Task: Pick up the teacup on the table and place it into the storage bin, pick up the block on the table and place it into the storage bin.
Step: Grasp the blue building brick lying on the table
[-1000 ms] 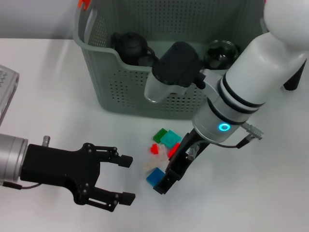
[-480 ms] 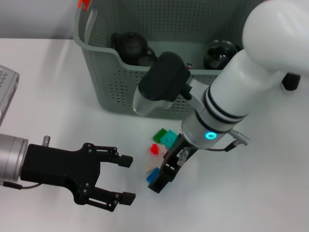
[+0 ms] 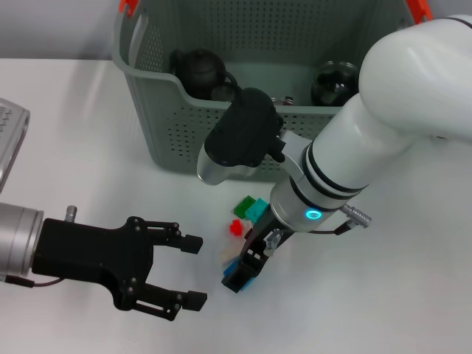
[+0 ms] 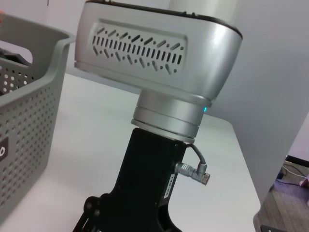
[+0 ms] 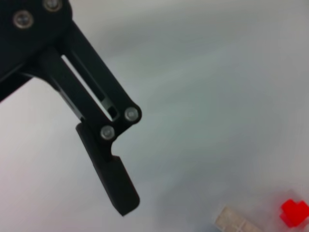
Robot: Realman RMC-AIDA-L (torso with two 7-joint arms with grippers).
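1. Head view is showing the right gripper (image 3: 243,274) sitting low over the blue block (image 3: 233,266); whether its fingers are closed, I cannot tell.
2. Left gripper (image 3: 193,271) is hovering spread nearby.
3. Storage bin (image 3: 177,125) is standing behind.

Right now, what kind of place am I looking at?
Probably a robot test bench: a plain white table, a grey basket holding dark teaware, small coloured blocks, and two robot arms.

Head camera looking steeply down, wrist cameras close, all sharing white table (image 3: 74,133)
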